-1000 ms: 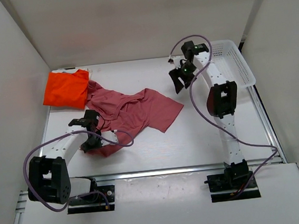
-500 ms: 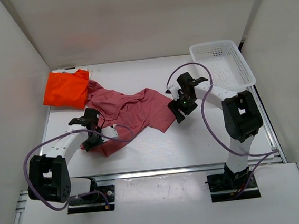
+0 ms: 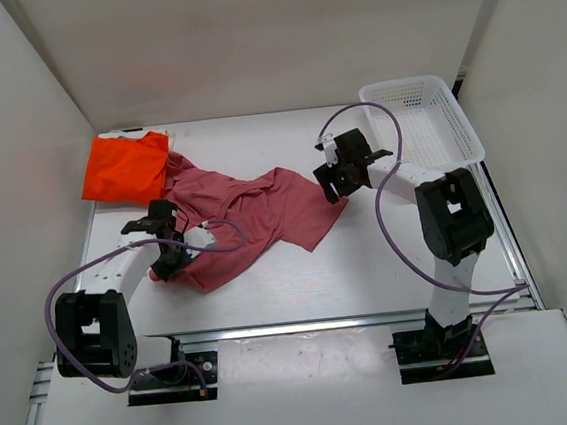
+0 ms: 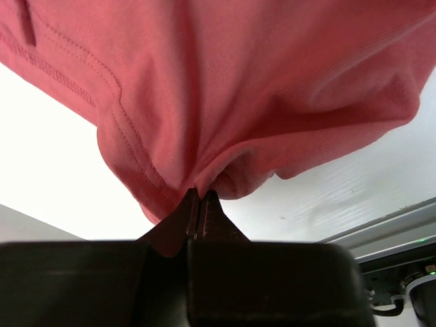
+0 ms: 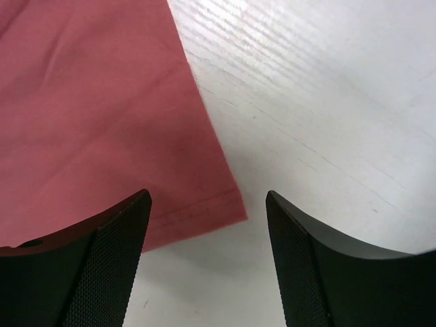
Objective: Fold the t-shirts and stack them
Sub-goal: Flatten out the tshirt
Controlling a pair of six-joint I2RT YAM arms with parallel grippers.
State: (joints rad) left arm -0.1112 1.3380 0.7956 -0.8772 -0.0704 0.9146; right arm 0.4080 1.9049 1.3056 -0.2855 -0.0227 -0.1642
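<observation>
Two shirts noted: pinkish-red shirt [image 3: 253,210] rumpled mid-frame, lower-left fold pinched by left gripper [image 4: 201,204]; right gripper [image 5: 208,204] spread over its right corner; orange shirt [image 3: 127,169] upper left.

place: lab test cell | evidence: white panel walls [image 3: 247,45]; white table [image 3: 320,279]; aluminium rail [image 3: 305,326] (front edge)

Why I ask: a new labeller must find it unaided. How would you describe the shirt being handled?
On the white table, look left of centre. The pinkish-red t-shirt lies there loose and crumpled, its near edge pinched in the shut left gripper, the open right gripper over its right corner. Its neighbour, the orange t-shirt in the far left corner, is neatly folded.
</observation>
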